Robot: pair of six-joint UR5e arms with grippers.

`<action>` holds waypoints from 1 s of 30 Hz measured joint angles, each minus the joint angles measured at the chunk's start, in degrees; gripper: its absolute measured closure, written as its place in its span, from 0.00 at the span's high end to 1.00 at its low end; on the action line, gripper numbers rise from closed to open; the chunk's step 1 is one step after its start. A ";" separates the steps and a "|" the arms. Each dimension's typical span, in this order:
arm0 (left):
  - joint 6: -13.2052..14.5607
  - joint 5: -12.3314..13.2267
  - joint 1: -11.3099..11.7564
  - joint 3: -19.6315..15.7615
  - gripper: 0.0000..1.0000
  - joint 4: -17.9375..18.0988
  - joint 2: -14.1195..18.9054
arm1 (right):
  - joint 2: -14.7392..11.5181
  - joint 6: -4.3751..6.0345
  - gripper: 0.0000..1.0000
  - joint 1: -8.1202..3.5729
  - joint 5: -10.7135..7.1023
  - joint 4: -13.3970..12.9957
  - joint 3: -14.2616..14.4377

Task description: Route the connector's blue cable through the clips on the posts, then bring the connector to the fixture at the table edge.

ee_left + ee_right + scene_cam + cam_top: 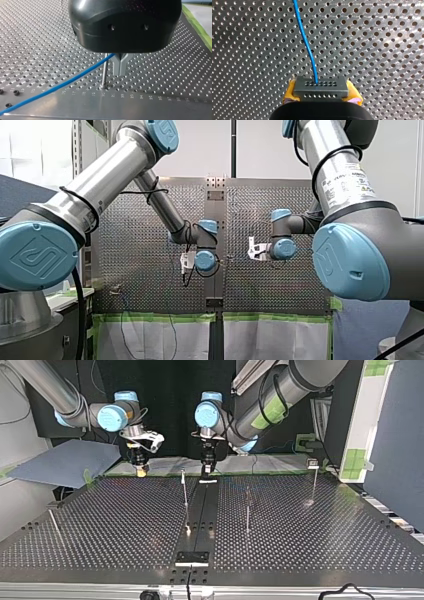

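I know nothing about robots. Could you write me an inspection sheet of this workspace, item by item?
Surface: perforated metal table with a dark centre strip.
Job's things: connector held off the table; thin posts upright; fixture at the top view's near edge, unoccupied.
Clutter: nothing seen.
Grippers: my right gripper, yellow pads, shut on the connector; my left gripper, metal fingers, shut on the blue cable.
Cables: blue cable runs out from the connector over the table.
Surroundings: green tape along the table edge; blue-grey board beside the table.

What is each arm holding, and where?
My right tool pinches the connector by its sides; my left tool seems to pinch the cable along its length.
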 joint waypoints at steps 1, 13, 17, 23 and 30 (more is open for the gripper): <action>0.03 0.21 0.00 0.02 0.00 0.01 0.00 | 0.00 0.03 0.00 -0.03 -0.04 0.00 0.01; 0.03 0.72 -0.01 1.55 0.00 -0.77 -0.59 | 0.02 0.66 0.00 -0.45 -0.86 -0.83 -0.03; -0.55 -0.02 -0.01 2.02 0.00 -1.37 -1.42 | 0.01 0.67 0.00 -0.65 -0.87 -0.80 0.00; -1.10 0.24 0.28 2.99 0.00 -1.42 -1.56 | 0.01 0.71 0.00 -1.15 -0.87 -0.83 -0.01; -1.05 0.91 0.35 3.69 0.00 -1.58 -1.64 | 0.02 1.12 0.00 -1.76 -0.87 -1.11 -0.01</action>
